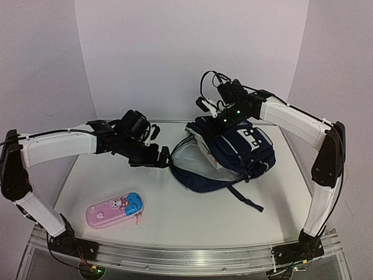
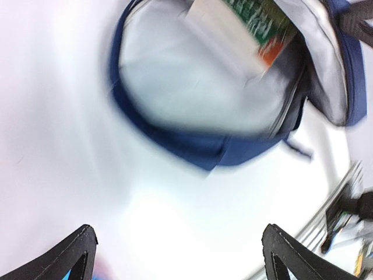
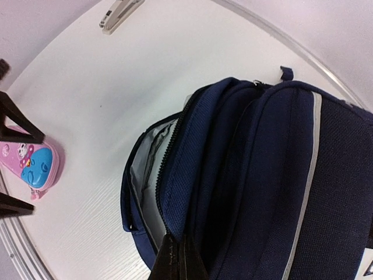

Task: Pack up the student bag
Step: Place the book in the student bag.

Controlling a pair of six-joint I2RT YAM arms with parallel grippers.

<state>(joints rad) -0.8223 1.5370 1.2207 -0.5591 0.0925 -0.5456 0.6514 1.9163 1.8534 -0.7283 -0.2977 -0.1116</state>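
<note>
**Backpack lying open on the table, right gripper pinching its zip edge**

A large navy-blue fabric backpack (image 1: pixel 242 149) with thin grey-white stripes is lying on the white table (image 1: pixel 192 216), a little right of the centre. Its main compartment is gaping toward the left and is showing a pale grey lining. A flat white item with green and orange print (image 2: pixel 250 26) is sitting inside the opening. The left wrist view is blurred, so I cannot tell exactly what this item is.

The right gripper (image 3: pixel 178 256) is reaching over the top of the backpack from the far side. Its fingers are pressed together, and they are pinching the fabric at the zip edge of the opening.

The left gripper (image 1: pixel 163 156) is hovering just beside the left rim of the opening. Its jaws are standing wide apart and nothing is lying between them. I cannot tell whether it is touching the rim.

A small oblong pink-and-blue pencil case (image 1: pixel 115 208) is lying flat near the front left of the table, well apart from the backpack.
</note>
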